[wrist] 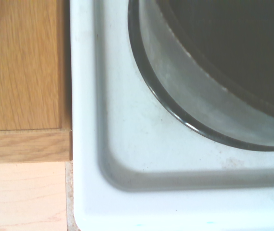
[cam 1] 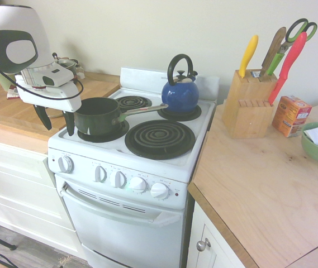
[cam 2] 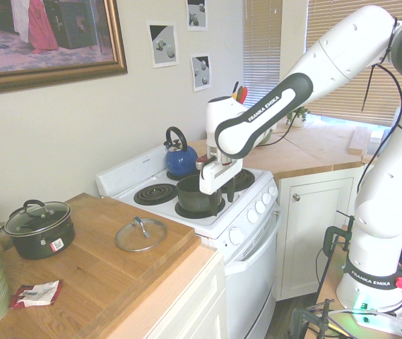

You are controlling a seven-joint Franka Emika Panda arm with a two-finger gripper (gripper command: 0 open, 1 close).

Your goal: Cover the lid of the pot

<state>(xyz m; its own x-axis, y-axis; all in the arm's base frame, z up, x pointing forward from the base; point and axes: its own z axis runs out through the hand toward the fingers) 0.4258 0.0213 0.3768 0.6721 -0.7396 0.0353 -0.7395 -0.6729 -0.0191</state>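
Franka arm's end effector (cam 1: 55,121), fingers spread and holding nothing, hangs beside the uncovered pot (cam 1: 96,115) on the stove's front-left burner; lid (cam 2: 140,234) lies well apart on the wooden bench (cam 2: 109,275), so next move, prob.: reach over & grip its knob.

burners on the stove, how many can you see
4: one under the dark green saucepan, one under the blue kettle, a bare large one front right, a bare small one at the back.

Bright, washed-out daylight from the blinds (cam 2: 342,56); wrist view soft and blurred.
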